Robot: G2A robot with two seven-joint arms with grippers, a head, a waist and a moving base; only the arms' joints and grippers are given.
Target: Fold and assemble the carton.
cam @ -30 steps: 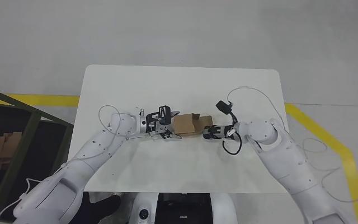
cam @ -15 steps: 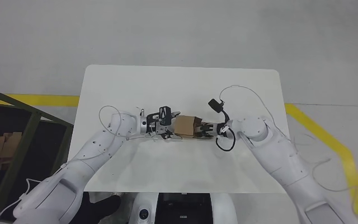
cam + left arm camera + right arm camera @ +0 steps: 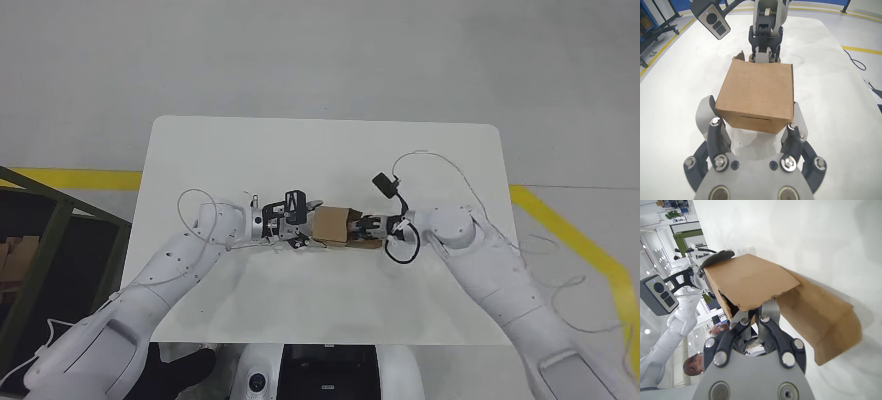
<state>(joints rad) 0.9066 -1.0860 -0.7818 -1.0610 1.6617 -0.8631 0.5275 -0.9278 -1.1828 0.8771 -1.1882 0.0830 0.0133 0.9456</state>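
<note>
At the middle of the white desk (image 3: 250, 160), a brown carton (image 3: 335, 225) sits between the robot's two arms. We see the left gripper (image 3: 308, 230) at one end and the right gripper (image 3: 368, 230) at the other.

From the left wrist, the carton (image 3: 757, 96) shows a plain top panel and a closed near end marked by a thin slit. The left gripper (image 3: 753, 103) has its jaws spread wide and closed against the carton's two sides, gripping that end. Beyond the far edge stands the right gripper (image 3: 763, 56), with a small flap (image 3: 740, 55) sticking up beside it.

From the right wrist, the carton (image 3: 753, 281) is open at this end, and one broad flap (image 3: 819, 321) hangs out toward the desk. The right gripper (image 3: 753, 311) reaches in under the top panel. Its jaws are closed.
</note>
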